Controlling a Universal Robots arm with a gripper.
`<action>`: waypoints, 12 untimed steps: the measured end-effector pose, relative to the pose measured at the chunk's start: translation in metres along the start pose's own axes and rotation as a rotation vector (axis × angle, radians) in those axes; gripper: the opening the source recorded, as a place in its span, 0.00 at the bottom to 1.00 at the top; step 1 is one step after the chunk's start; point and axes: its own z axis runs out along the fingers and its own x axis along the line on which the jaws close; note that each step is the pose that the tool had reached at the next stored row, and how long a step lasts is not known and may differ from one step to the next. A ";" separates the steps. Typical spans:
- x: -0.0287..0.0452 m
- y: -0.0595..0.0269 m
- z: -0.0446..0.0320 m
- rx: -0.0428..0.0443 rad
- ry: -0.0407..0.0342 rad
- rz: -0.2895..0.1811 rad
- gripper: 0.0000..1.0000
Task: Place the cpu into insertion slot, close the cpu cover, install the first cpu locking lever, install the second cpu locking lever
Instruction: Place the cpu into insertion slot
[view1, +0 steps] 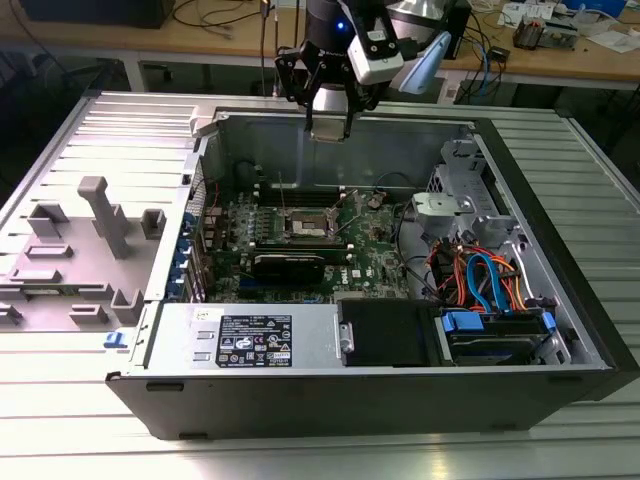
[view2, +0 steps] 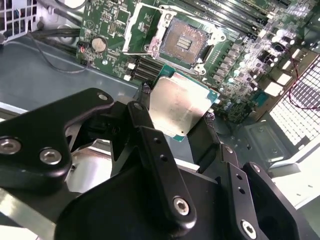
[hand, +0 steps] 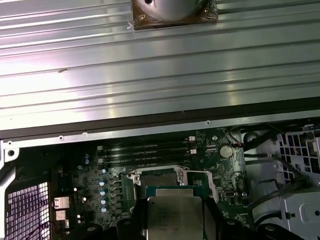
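cpu (view2: 182, 107) sits pinched by two opposite edges between the jaws of the gripper (view2: 177, 103), held flat, its metal top facing the camera in the second wrist view. Beneath the jaws lies the open computer case (view1: 300, 350), with the green motherboard (view1: 385, 255) on its floor. The insertion slot (view2: 185, 42) is below and slightly ahead of the jaws, well apart, its dark centre bare and nothing between.

Matte black gripper (view2: 177, 105) in the second wrist view: flat linkage bars, silver socket-head screws (view2: 181, 206) at the pivots, and slim fingers (view2: 150, 135) with knurled tips. In the exterior view, the dark arm (view1: 325, 35) has a blue light (view1: 340, 25) and a white-grey box (view1: 376, 55) bolted alongside.
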 end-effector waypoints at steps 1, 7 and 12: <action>-0.0001 -0.0001 0.0006 0.0007 -0.0016 0.020 0.55; -0.0001 -0.0003 0.0021 0.0005 -0.0068 0.084 0.55; -0.0001 -0.0003 0.0022 0.0004 -0.0068 0.085 0.55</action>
